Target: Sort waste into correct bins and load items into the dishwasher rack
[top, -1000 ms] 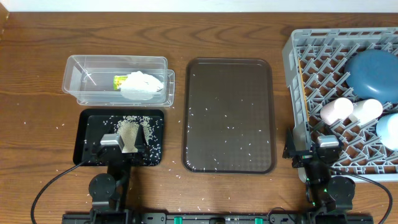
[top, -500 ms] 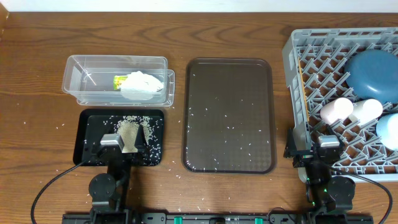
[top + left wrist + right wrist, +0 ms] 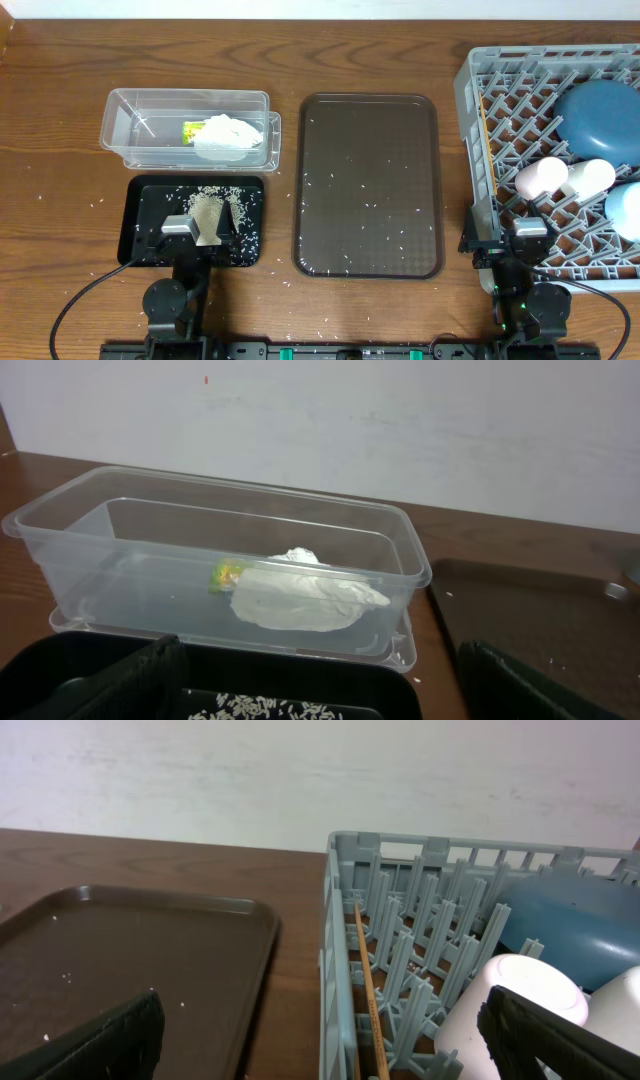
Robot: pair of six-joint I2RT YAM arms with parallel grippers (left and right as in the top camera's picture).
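Note:
A clear tub at the back left holds the green-and-yellow wrapper and the crumpled tissue. In front of it, the black tray carries a heap of rice. My left gripper hangs open over this tray with nothing between its fingers. The grey rack at the right holds the dark-blue bowl, pink cup, white cup, light-blue bowl and chopsticks along its left wall. My right gripper stands open and empty at the rack's front left corner.
A large brown serving tray lies in the middle, speckled with stray rice grains. More grains are scattered on the wooden table around the trays. A white wall stands behind the table.

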